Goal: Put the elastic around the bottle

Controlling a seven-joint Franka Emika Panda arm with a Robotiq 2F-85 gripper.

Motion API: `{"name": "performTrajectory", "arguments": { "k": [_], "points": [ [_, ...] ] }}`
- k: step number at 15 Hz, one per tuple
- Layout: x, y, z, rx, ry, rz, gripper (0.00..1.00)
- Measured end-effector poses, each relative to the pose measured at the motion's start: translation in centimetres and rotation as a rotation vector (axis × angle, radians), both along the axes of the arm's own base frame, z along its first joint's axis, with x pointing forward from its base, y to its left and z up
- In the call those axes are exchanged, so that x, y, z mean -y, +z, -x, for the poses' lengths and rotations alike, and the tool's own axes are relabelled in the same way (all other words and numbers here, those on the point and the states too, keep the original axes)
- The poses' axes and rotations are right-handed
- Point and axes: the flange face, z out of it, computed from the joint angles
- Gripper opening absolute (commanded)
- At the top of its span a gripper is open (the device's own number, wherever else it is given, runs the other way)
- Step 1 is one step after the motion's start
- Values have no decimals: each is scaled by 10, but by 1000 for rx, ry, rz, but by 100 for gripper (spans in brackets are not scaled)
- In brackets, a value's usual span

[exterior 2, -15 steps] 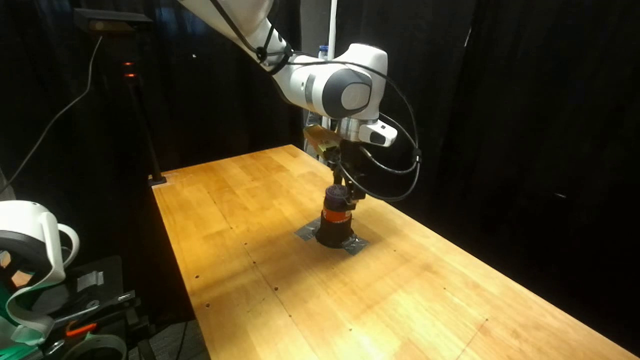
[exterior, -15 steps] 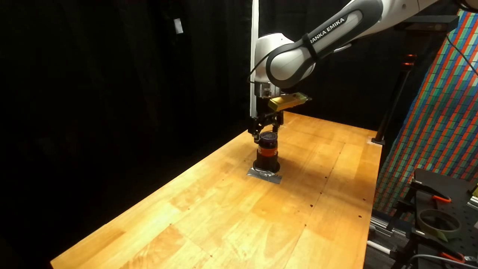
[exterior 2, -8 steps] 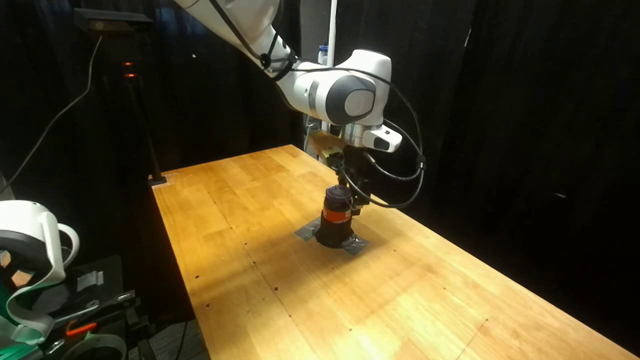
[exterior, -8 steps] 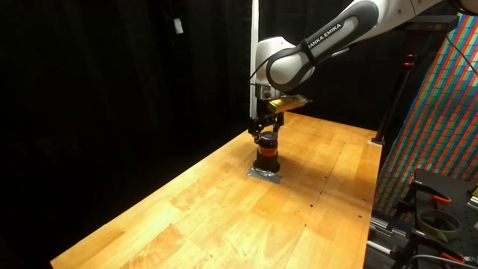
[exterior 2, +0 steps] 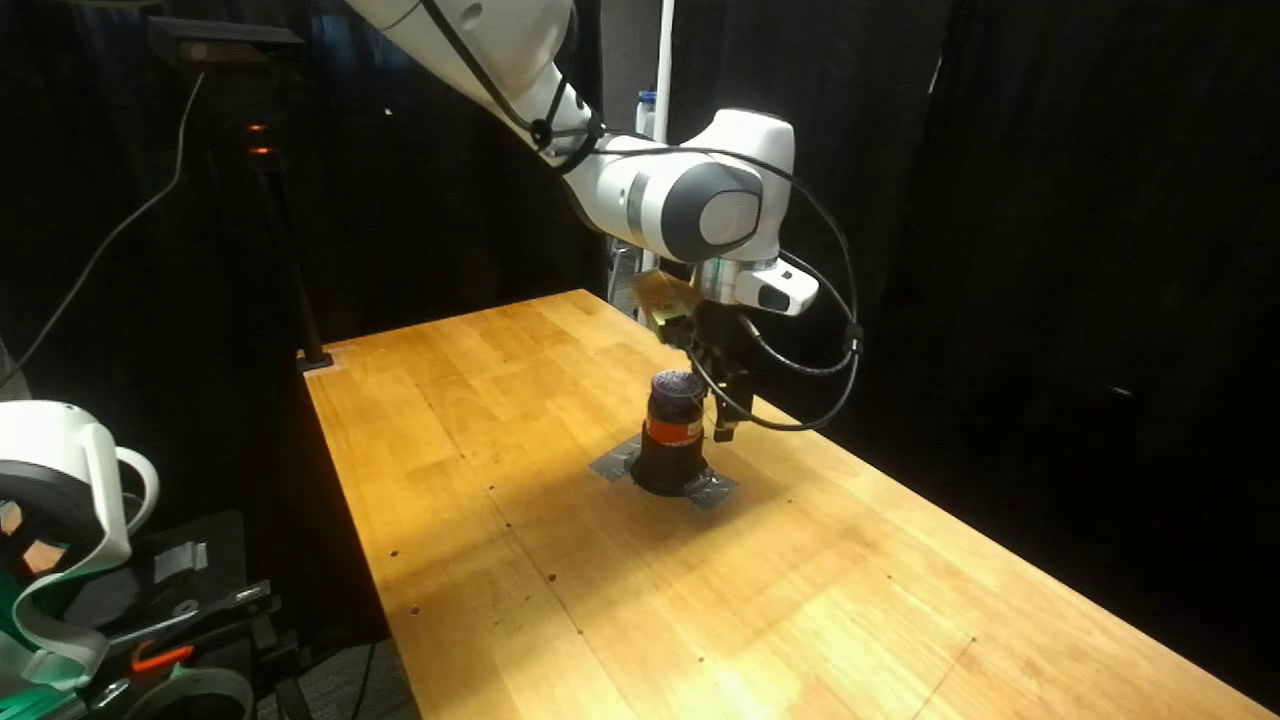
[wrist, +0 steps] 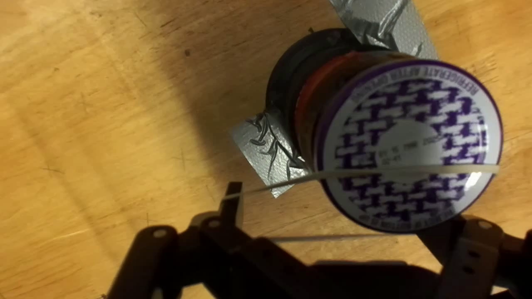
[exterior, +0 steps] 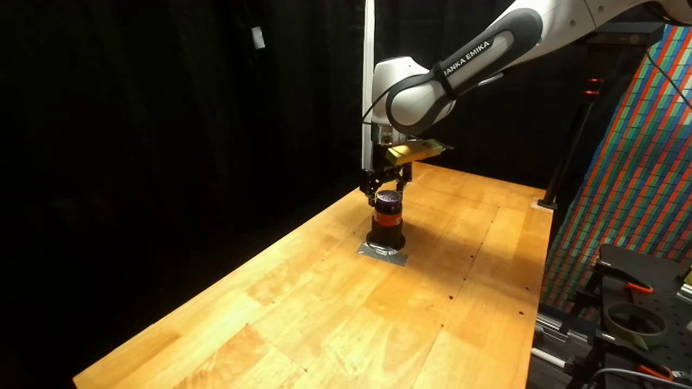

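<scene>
The bottle (exterior: pixel 387 219), dark with an orange-red band, stands upright in a black base taped to the wooden table. It also shows in an exterior view (exterior 2: pixel 673 430). In the wrist view its white and purple lid (wrist: pixel 409 137) faces the camera. My gripper (wrist: pixel 334 211) is open beside the bottle, its fingers spread apart; the right fingertip is hidden behind the lid. The pale elastic (wrist: pixel 291 182) is stretched around the fingers. One strand crosses over the lid; the other runs on the gripper's side of the bottle. In both exterior views the gripper (exterior: pixel 386 194) (exterior 2: pixel 712 405) is low, close to the bottle.
Silver tape (wrist: pixel 270 153) holds the base to the table (exterior: pixel 346 319). A post (exterior: pixel 567 146) stands at a table corner. A cart with a tape roll (exterior: pixel 635 321) stands beside the table. A loose cable loop (exterior 2: pixel 850 340) hangs from the wrist.
The arm has moved lower. In an exterior view the gripper has shifted right and down, away from the bottle. The bottle has not moved, and the fingers remain apart.
</scene>
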Motion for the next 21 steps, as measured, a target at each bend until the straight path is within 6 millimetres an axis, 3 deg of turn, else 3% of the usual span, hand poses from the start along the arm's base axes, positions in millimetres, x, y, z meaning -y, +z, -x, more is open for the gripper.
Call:
{"name": "performTrajectory", "arguments": {
  "k": [4,7,11,16,17,18,21],
  "points": [
    [1,-4,1,-14,-18,-33,100],
    [-10,-3,8,-29,7,-66,100],
    [-26,5,34,-59,50,-77,100],
    [-32,4,72,-99,78,-70,100],
    [-32,3,77,-94,79,-70,75],
    [-32,1,82,-81,79,-69,74],
    [-32,-2,94,4,79,-72,51]
  ]
}}
